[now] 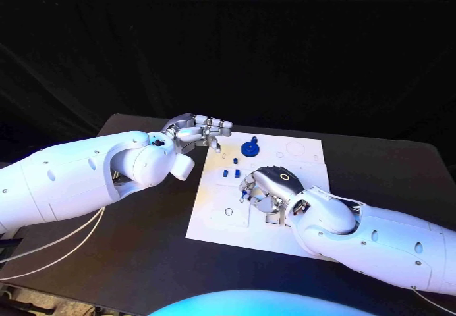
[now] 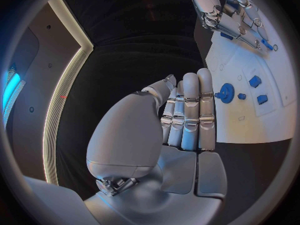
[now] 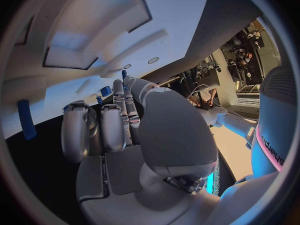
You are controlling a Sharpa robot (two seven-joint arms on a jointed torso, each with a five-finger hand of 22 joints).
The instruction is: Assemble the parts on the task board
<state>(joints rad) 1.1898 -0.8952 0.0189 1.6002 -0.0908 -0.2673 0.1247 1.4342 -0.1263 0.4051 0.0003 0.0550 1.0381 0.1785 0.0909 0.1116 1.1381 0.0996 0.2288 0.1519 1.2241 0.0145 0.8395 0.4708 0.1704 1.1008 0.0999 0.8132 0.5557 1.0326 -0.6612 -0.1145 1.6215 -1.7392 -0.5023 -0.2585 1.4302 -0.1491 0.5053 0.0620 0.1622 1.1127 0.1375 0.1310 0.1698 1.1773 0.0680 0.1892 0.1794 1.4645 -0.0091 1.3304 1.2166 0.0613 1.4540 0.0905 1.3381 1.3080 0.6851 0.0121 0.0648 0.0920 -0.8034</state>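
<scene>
The white task board (image 1: pixel 294 227) lies in the middle of the black table. A blue gear (image 1: pixel 250 148) stands near its far edge, with small blue parts (image 1: pixel 231 174) a little nearer. My left hand (image 1: pixel 199 131) hovers at the board's far left corner. In the left wrist view its fingers (image 2: pixel 189 112) are straight, side by side and hold nothing, with the gear (image 2: pixel 226 92) just to their right. My right hand (image 1: pixel 268 187) reaches down onto the board's middle, fingertips beside a small blue part (image 1: pixel 245 195). Its fingers (image 3: pixel 103 127) hide whether anything is pinched.
The small blue parts (image 2: pixel 254 81) lie on the board nearer than the gear. A long blue part (image 3: pixel 25 119) shows beside my right hand. Several empty holes and outlines, such as a ring (image 1: pixel 229 211), mark the board's near left. Bare black table (image 1: pixel 142 263) surrounds the board.
</scene>
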